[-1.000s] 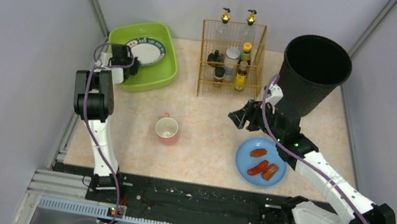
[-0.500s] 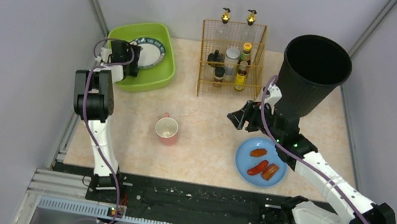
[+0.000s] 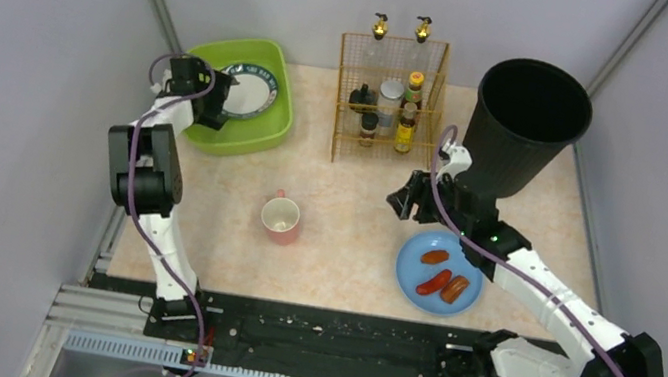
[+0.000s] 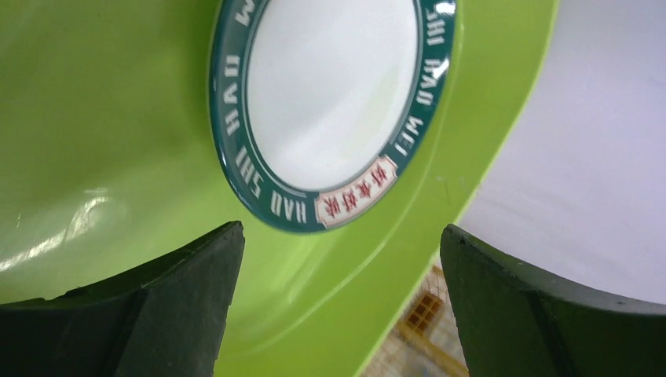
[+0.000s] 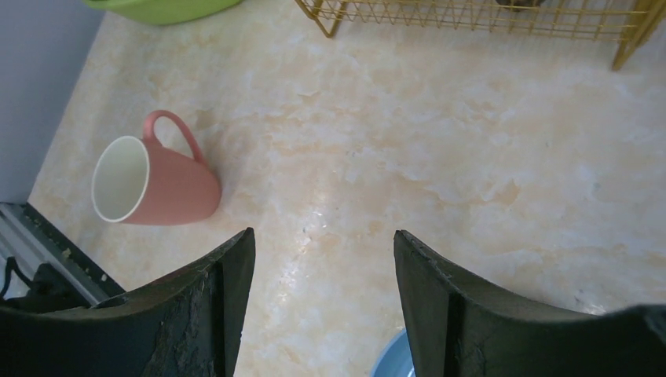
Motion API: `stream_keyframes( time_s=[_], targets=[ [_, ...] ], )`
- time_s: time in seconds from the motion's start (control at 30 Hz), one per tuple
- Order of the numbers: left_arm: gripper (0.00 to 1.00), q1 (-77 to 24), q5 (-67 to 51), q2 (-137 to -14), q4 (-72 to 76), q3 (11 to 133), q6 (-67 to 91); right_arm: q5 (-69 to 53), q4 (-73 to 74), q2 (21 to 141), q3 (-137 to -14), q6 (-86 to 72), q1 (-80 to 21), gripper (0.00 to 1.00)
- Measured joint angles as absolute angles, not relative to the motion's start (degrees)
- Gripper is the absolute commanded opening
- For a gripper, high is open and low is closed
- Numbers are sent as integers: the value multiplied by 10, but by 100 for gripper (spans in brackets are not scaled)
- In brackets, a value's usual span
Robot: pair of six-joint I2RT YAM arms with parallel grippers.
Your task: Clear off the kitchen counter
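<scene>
On the pale marble kitchen counter [image 3: 339,260] stand a pink mug [image 3: 282,219] and a blue plate [image 3: 414,262] with three red sausages [image 3: 441,274]. A white plate with a dark green lettered rim [image 4: 330,86] lies in the green basin [image 4: 102,118] at the back left. My left gripper [image 4: 342,229] hangs open over the basin, just off the plate's edge, with nothing between its fingers. My right gripper [image 5: 323,234] is open above bare counter [image 5: 440,157], between the mug [image 5: 169,184] and the blue plate [image 5: 393,363].
A gold wire rack [image 3: 388,96] with bottles stands at the back centre. A tall black bin [image 3: 532,109] rises at the back right, close behind the right arm. Grey walls close in both sides, and a black rail [image 3: 327,334] runs along the near edge.
The left gripper has opened wide and risen a little over the basin, and the plate lies free in the basin. The right arm has barely moved.
</scene>
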State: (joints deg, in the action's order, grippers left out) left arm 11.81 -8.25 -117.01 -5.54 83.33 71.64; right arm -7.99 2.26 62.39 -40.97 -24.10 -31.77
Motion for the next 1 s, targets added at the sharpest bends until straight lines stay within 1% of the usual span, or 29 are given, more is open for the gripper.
stream_keyframes(
  time_s=[0.23, 0.43, 0.6, 0.67, 0.7, 0.83, 0.87, 0.9, 1.0],
  targets=[
    [99, 134, -135, -1103, -135, 853, 653, -6, 96, 627, -445, -225, -318, 67],
    [99, 134, -161, -1039, -175, 847, 582, 107, 180, 604, -450, -241, -318, 67],
    [99, 119, -180, -954, -189, 798, 522, 196, 255, 571, -450, -273, -318, 61],
    [99, 102, -186, -908, -192, 767, 503, 218, 278, 560, -450, -293, -313, 52],
    [99, 91, -187, -887, -191, 751, 495, 225, 286, 556, -450, -303, -309, 46],
    [99, 25, -190, -799, -193, 682, 467, 242, 301, 542, -433, -346, -267, 10],
    [99, 1, -188, -781, -190, 666, 462, 246, 306, 541, -425, -361, -250, 3],
    [99, -20, -187, -762, -190, 650, 458, 249, 310, 541, -419, -370, -234, 0],
    [99, -81, -189, -712, -184, 599, 449, 264, 325, 541, -395, -411, -178, 0]
  ],
)
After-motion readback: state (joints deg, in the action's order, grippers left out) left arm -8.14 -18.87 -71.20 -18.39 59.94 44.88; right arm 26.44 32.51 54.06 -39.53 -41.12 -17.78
